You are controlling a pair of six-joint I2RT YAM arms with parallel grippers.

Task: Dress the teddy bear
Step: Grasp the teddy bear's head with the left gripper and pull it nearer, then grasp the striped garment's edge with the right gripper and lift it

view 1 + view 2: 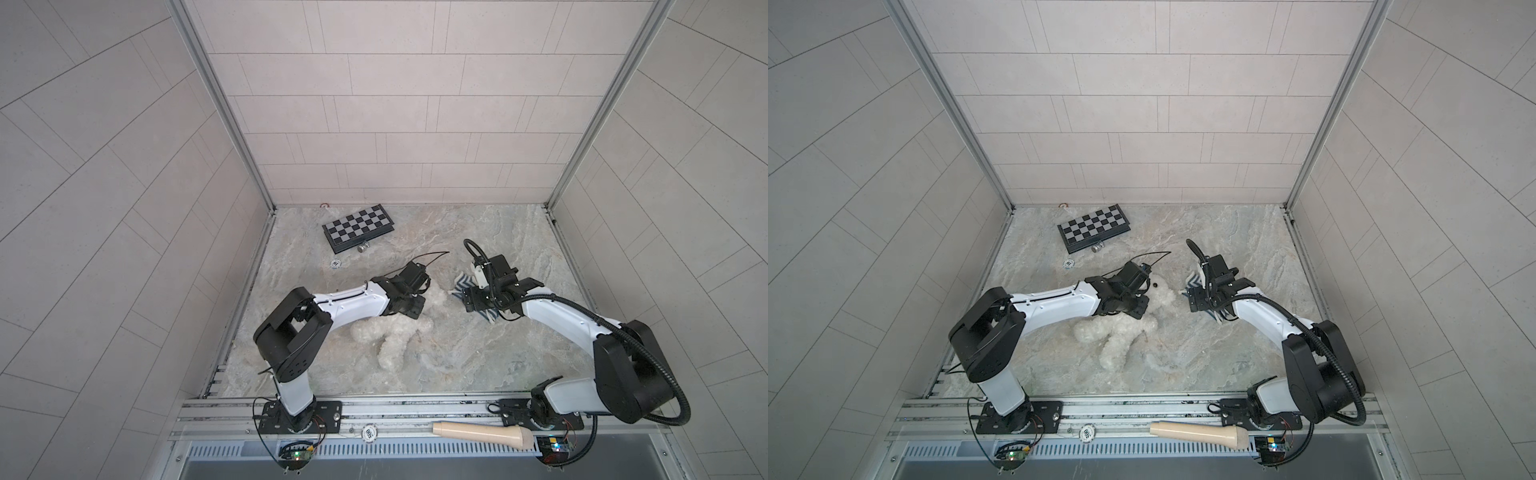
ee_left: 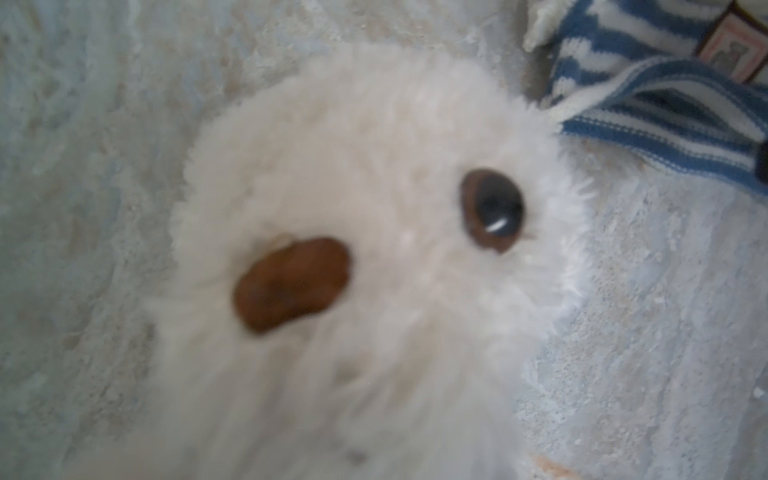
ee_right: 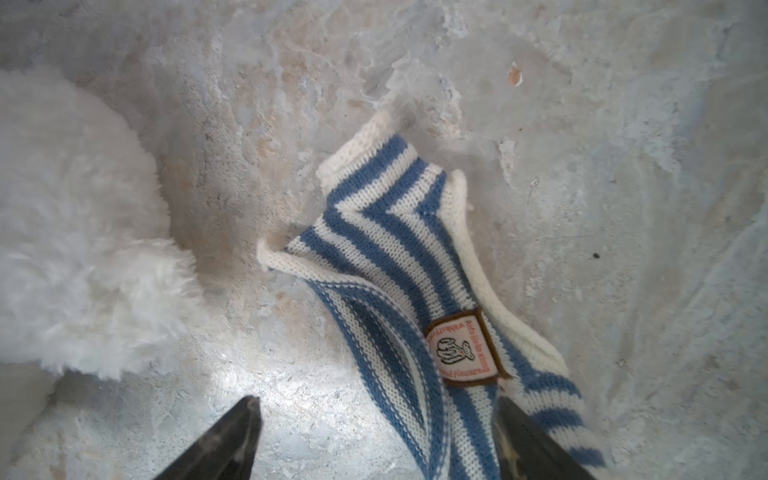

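In both top views the teddy bear [image 1: 1121, 332] lies face-up mid-worktop [image 1: 1204, 365]. The left gripper [image 1: 1139, 311] sits low over its upper body; whether its fingers are clenched cannot be told.

Left wrist view: the bear's blurred face.

Right wrist view: the right gripper [image 3: 376, 401] has its fingers [image 3: 232, 440] spread wide over the striped shirt [image 3: 395, 249] beside the bear.

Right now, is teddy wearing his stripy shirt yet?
Not yet. The teddy bear lies bare on the table, and the striped shirt lies beside its head. The right gripper is open over one end of the shirt. The left gripper is down at the bear's neck, grip unclear. To do: lift the shirt and pull it over head and arms.
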